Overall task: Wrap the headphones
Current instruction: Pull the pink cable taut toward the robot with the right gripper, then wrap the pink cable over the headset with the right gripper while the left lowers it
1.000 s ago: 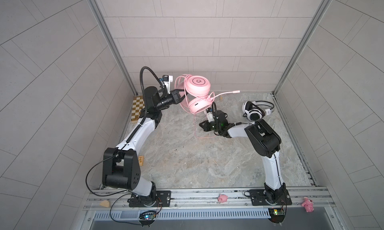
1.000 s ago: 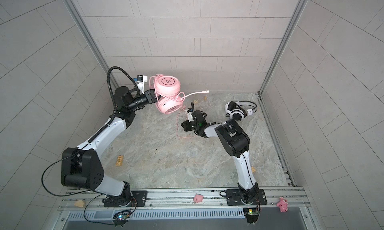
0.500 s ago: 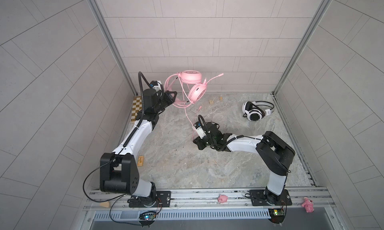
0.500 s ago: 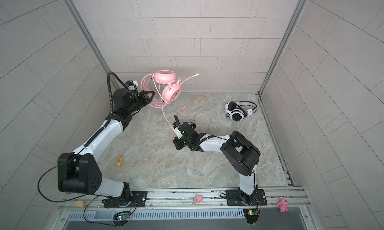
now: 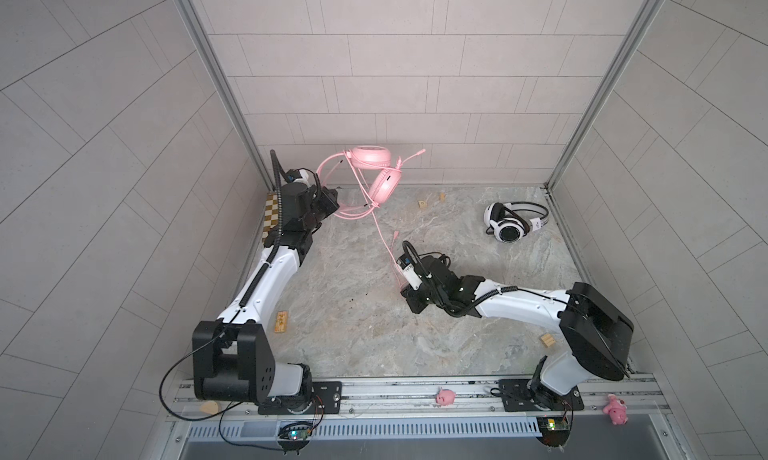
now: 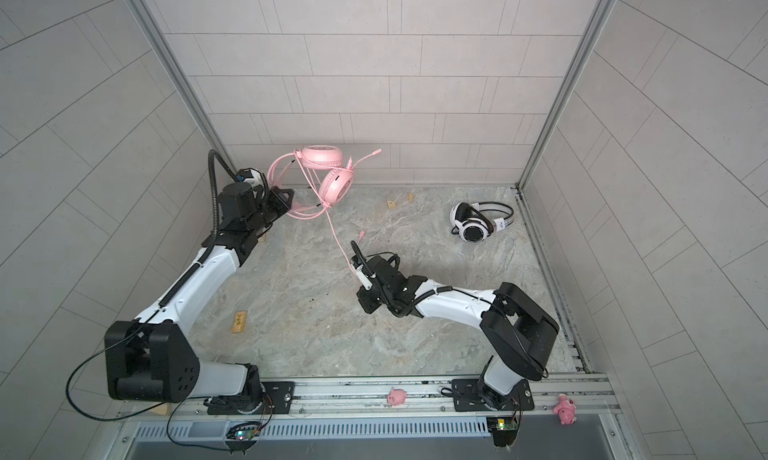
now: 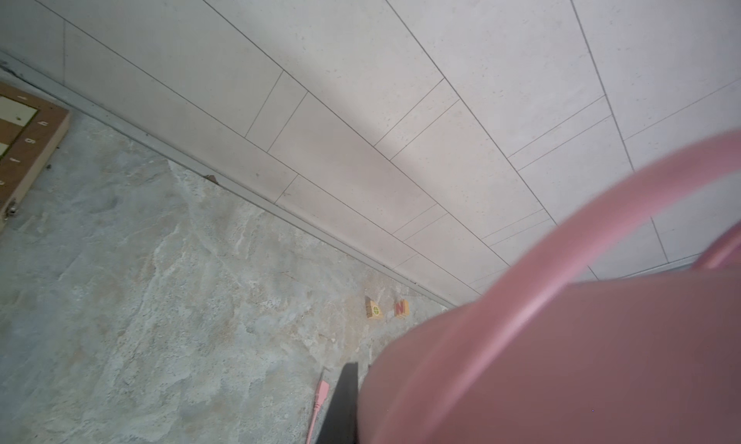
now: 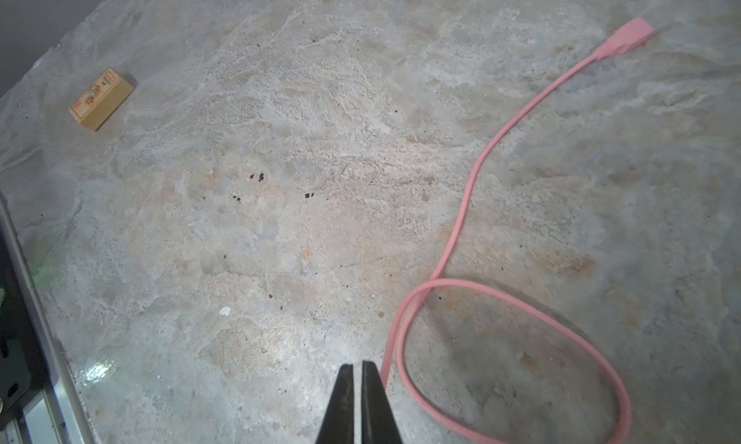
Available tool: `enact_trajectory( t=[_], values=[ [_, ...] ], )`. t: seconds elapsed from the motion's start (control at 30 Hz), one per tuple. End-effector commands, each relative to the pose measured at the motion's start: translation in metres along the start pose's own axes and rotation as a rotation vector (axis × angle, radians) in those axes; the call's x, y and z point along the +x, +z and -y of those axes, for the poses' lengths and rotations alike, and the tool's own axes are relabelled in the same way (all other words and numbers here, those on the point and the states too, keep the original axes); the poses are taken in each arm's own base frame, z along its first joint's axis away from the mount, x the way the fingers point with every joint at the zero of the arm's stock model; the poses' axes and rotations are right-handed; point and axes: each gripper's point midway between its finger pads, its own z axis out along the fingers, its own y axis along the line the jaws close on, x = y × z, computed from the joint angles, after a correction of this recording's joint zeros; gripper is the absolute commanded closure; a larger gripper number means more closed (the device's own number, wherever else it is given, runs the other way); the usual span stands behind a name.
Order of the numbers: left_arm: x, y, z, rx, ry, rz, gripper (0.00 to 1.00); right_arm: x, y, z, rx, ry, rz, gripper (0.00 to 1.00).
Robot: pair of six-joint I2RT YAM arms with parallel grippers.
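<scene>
The pink headphones (image 5: 386, 184) (image 6: 336, 184) hang in the air at the back left. My left gripper (image 5: 336, 204) (image 6: 291, 200) is shut on their headband (image 7: 561, 362), which hides most of one finger (image 7: 345, 402). Their pink cable (image 5: 384, 238) (image 8: 465, 205) runs straight down to my right gripper (image 5: 413, 308) (image 6: 368, 306) (image 8: 357, 366), low over the middle of the floor. It is shut; the cable slips behind one finger, then loops on the floor to its plug (image 8: 629, 37). The white headphones (image 5: 509, 225) (image 6: 476, 225) lie at the back right, apart from both grippers.
A chessboard (image 5: 272, 213) (image 7: 24, 141) lies in the back left corner. Two small wooden blocks (image 5: 423, 204) (image 7: 375, 309) sit by the back wall, another (image 5: 281, 321) (image 8: 102, 99) at the front left, another (image 5: 547, 340) at the front right. Two pink pig toys (image 5: 445, 397) rest on the front rail.
My left arm has swung the pink headphones back and to the left. My right gripper has pulled away toward the front centre, and the cable now stretches between them.
</scene>
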Motion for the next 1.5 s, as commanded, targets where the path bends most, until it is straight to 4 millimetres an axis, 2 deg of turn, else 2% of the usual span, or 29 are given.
enact_trajectory(
  t=[0.0, 0.27, 0.7, 0.97, 1.17, 1.3, 1.47],
  values=[
    [-0.035, -0.017, 0.011, 0.007, 0.023, 0.128, 1.00, 0.010, -0.014, 0.001, 0.054, -0.056, -0.049, 0.94],
    [-0.038, -0.029, -0.011, -0.129, 0.072, 0.164, 1.00, -0.008, -0.046, 0.004, 0.105, -0.107, 0.006, 0.95],
    [-0.037, -0.029, -0.021, -0.196, 0.092, 0.148, 1.00, -0.043, -0.091, -0.001, 0.107, -0.119, 0.108, 0.95],
    [-0.033, -0.034, -0.023, -0.285, 0.156, 0.131, 1.00, -0.064, -0.127, 0.002, 0.155, -0.142, 0.172, 0.96],
    [-0.012, -0.026, -0.009, -0.349, 0.312, 0.060, 1.00, -0.097, -0.160, 0.003, 0.193, -0.155, 0.274, 0.97],
    [0.005, -0.016, -0.004, -0.373, 0.393, -0.020, 1.00, -0.127, -0.184, -0.004, 0.185, -0.166, 0.355, 0.97],
    [0.025, -0.003, 0.004, -0.352, 0.420, -0.099, 1.00, -0.152, -0.205, -0.018, 0.129, -0.154, 0.417, 0.97]
  ],
)
